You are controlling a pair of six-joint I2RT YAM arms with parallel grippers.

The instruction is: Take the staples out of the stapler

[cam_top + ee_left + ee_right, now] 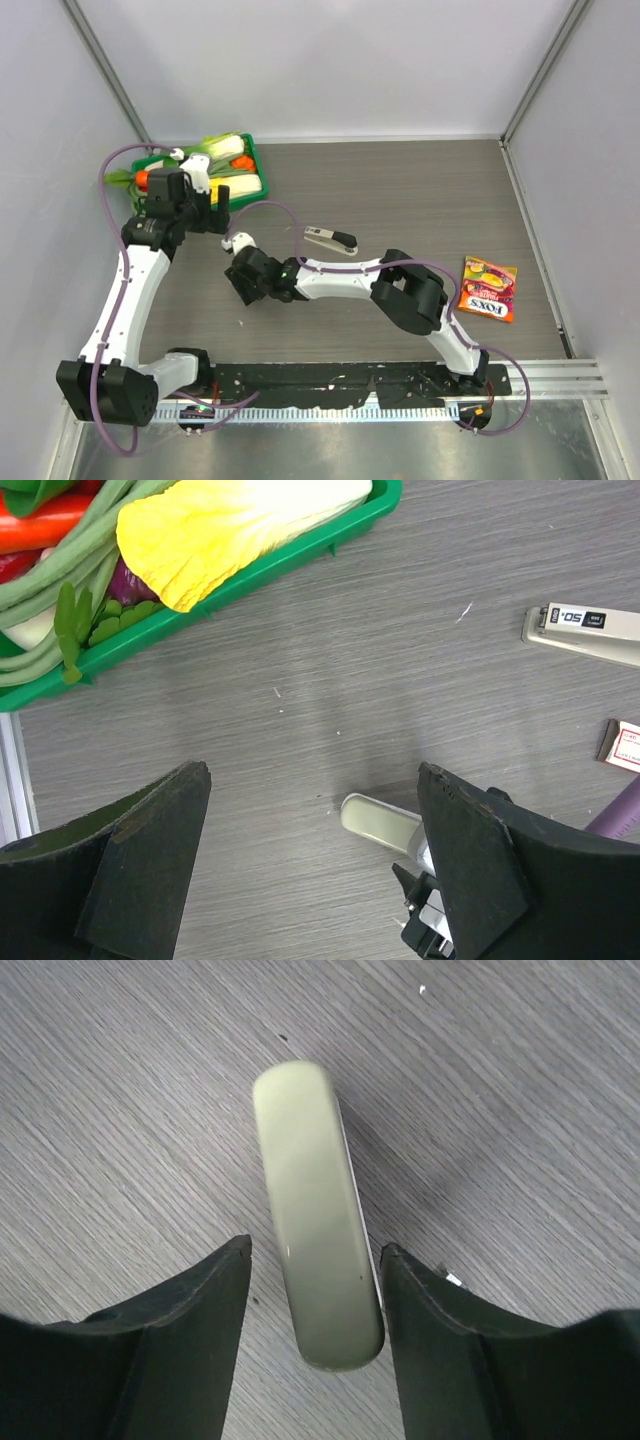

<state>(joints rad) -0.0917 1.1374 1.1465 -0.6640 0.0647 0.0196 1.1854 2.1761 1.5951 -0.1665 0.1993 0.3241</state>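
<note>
- Two staplers are out. The task's one, the slim silver-grey stapler (330,240), lies flat on the table (420,200) with its long axis roughly left-right and its black end to the right.
- It sits off to the right of both grippers, and neither holds it.
- The right gripper (315,1250) looks slightly nearer, but stands open astride the beige-olive stapler (312,1200), with a gap on one side.
- The left gripper (315,780) is spread wide and empty.
</note>
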